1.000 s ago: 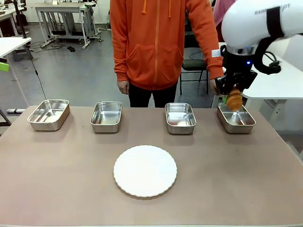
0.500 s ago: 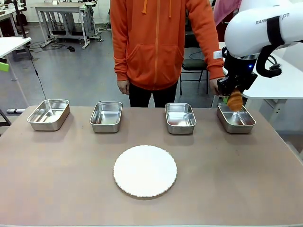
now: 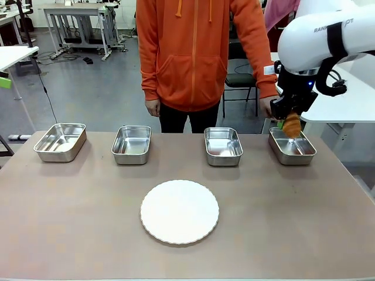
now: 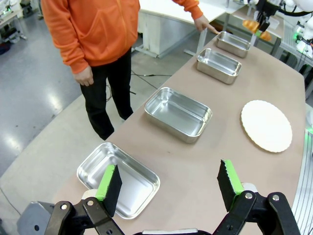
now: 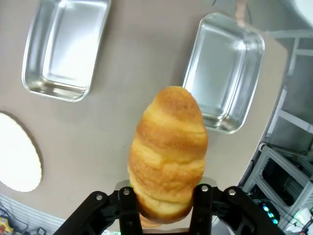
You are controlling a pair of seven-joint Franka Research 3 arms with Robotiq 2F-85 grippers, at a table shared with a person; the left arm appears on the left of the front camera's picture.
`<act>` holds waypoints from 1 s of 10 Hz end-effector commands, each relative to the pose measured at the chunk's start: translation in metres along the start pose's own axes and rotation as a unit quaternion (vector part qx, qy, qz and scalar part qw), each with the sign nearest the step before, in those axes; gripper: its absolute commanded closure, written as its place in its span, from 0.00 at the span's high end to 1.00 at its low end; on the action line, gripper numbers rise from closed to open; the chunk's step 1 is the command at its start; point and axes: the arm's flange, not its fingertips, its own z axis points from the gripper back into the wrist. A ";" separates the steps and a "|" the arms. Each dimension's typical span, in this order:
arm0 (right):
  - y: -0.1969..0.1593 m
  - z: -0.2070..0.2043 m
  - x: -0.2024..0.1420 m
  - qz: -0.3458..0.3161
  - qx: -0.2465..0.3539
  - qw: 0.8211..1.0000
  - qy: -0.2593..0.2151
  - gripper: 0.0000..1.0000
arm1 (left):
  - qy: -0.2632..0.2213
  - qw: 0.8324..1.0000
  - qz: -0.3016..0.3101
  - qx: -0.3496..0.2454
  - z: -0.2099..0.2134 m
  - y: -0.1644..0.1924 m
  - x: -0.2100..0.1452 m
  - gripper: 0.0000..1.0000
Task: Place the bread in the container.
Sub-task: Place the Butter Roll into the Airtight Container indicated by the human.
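front view: the right tool (image 3: 291, 119) hangs above the far-right pan (image 3: 292, 146), clamped on the bread (image 3: 291, 125), which points down just over the pan's far end. a person's hand (image 3: 265, 106) is just beside it. the white plate (image 3: 179, 211) sits mid-worktop (image 3: 76, 211).

left wrist view: the left tool (image 4: 168, 183) has its fingers spread apart, holding nothing, over the worktop's end.

right wrist view: the bread (image 5: 167, 152) sits pinched between the fingers, with the pan (image 5: 222, 71) below.
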 end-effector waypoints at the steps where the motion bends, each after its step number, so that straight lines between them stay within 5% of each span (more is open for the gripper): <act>1: -0.033 -0.016 0.027 0.029 0.023 0.999 0.005 0.42 | -0.003 1.000 -0.002 -0.001 0.001 -0.002 0.002 1.00; 10: -0.095 -0.115 0.074 0.053 0.036 0.998 -0.001 0.42 | -0.003 1.000 -0.002 -0.001 0.001 -0.002 0.002 1.00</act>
